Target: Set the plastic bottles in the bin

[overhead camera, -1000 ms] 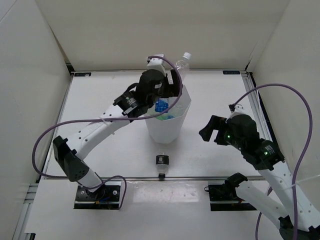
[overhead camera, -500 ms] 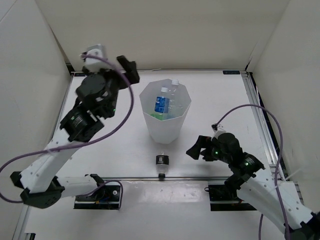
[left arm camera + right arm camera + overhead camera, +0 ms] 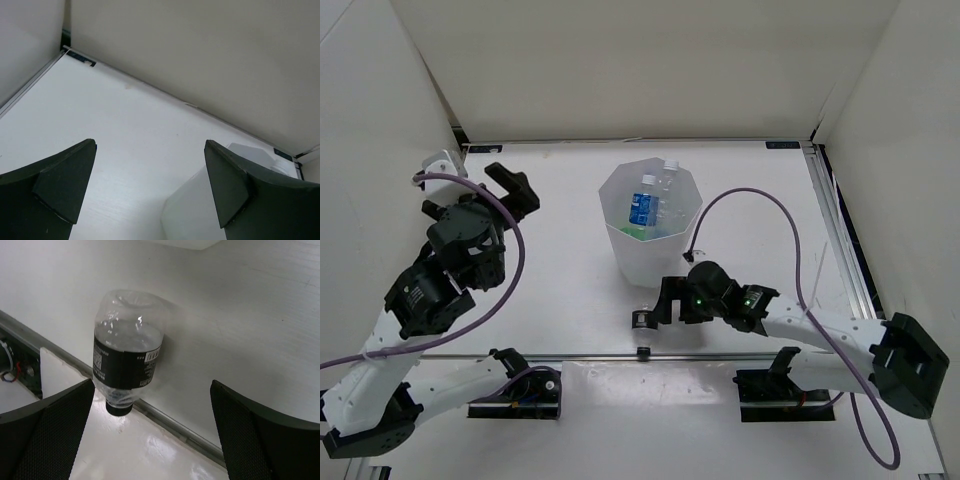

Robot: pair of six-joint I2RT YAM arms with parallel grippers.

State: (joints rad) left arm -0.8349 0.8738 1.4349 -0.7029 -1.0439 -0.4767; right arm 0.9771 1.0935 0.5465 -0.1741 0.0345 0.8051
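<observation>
- A short clear plastic bottle with a black label and black cap (image 3: pixel 643 320) appears to lie on its side on the white desk (image 3: pixel 560 280), close to the metal rail (image 3: pixel 720 354) at the near edge
- Just beyond it, at the middle of the desk, stands the tall white translucent faceted plastic bin (image 3: pixel 645 262)
- Inside the bin show a clear bottle with a blue label (image 3: pixel 642 205), a plain clear bottle with a white cap (image 3: pixel 668 178) and a trace of green low down; anything else in there cannot be made out
- The right arm (image 3: pixel 800 325) stretches low across the desk from the right side
- The right jaws stand wide open and empty, just beside the black-label bottle, on the bottle's right
- In the right wrist view the bottle (image 3: pixel 127 365) sits ahead of the right jaws and toward the left of the gap between them; neither side touches it
- The bottle's long axis runs near to far, base toward the bin and cap toward the rail, so these jaws would close across its narrow width
- The left arm (image 3: pixel 450 270) is raised at the left side, well apart from the bottle
- The left jaws are wide open and hold nothing; their view shows bare desk, the far wall and part of the bin (image 3: pixel 190 215)
- Judgement: the right arm is much the nearer, and it needs a small shift forward and leftward to bring the bottle between its jaws
</observation>
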